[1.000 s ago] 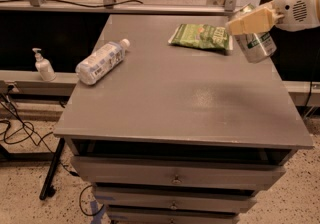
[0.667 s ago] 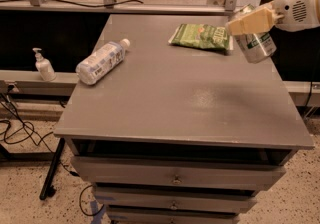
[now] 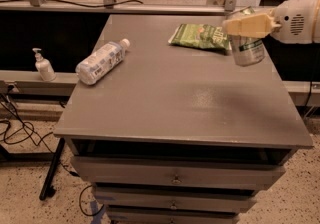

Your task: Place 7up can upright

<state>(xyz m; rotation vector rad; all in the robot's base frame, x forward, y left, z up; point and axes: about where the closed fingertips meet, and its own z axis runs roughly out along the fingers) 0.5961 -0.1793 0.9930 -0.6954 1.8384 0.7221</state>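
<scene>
Gripper [image 3: 236, 25] comes in from the 3 o'clock side of the table [image 3: 175, 98]. The jaws are closed on the upper part of the 7up can [image 3: 248, 50], one tan finger lying across its front. No gap shows between finger and can, so I judge it a firm hold.

The can is at about 2 o'clock on the table, near the right edge and just beside the green snack bag [image 3: 200, 36], which lies at 1 o'clock. The soft shadow lower down on the table suggests the can is in the air rather than set down, but contact at its base cannot be ruled out.

Can's long axis is tilted, not yet vertical. The top end points up under the finger, the silver bottom end faces the table, and the lean is plain, bottom end to the right.

Step in hand: lower and release.
- Go straight down onto bare table, staying clear of the bag's edge so the base lands flat.
- Square the axis to vertical before contact.
- Open the jaws only once the base is fully seated, then pull back toward 3 o'clock without dragging the can.
- Risk: a thin can tips easily if a finger snags it.

The plastic bottle [image 3: 100, 62] lies on its side at 10 o'clock, well apart and not in the way.
</scene>
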